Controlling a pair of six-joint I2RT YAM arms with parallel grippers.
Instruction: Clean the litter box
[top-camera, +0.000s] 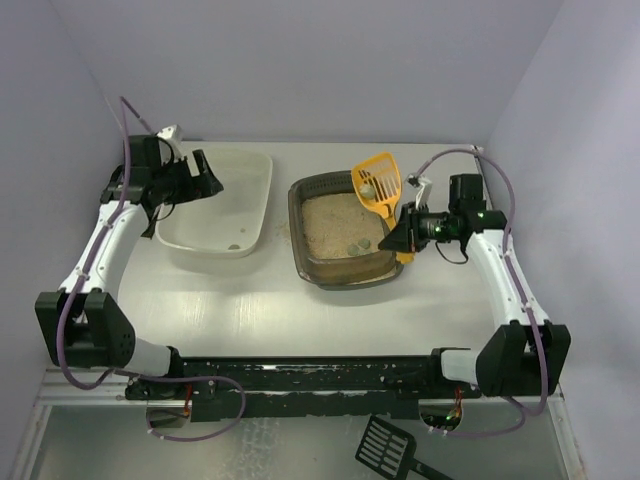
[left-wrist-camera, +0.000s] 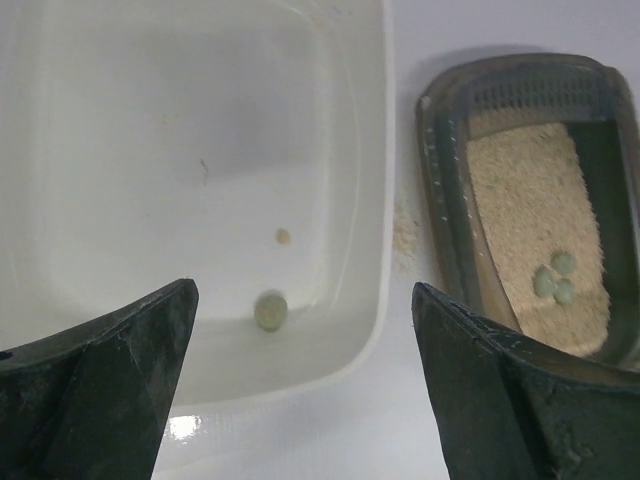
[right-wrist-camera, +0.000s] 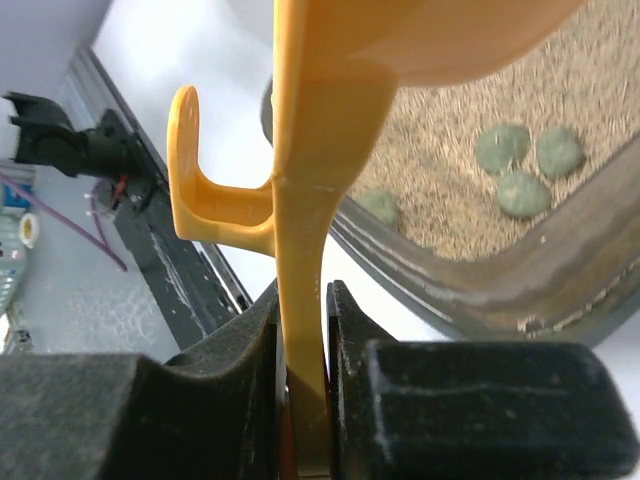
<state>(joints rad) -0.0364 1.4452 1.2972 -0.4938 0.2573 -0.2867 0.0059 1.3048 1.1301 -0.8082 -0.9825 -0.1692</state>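
The litter box (top-camera: 300, 238) is a dark brown tray at centre right, holding beige litter with a few grey-green lumps (top-camera: 356, 246) near its front. My right gripper (top-camera: 405, 236) is shut on the handle of an orange scoop (top-camera: 377, 183). The scoop is raised over the box's far right corner, with a lump (top-camera: 368, 189) in its bowl. The right wrist view shows the handle (right-wrist-camera: 300, 250) pinched between the pads, above the lumps (right-wrist-camera: 520, 165). My left gripper (top-camera: 205, 176) hangs open and empty over the white tub (top-camera: 258, 215), its fingers (left-wrist-camera: 100, 390) wide apart.
One grey-green lump (left-wrist-camera: 270, 310) and a small beige crumb (left-wrist-camera: 283, 236) lie in the white tub (left-wrist-camera: 370, 330). Litter grains are spilled on the table between tub and litter box (left-wrist-camera: 445, 240). A black scoop (top-camera: 388, 448) lies below the arms' base rail.
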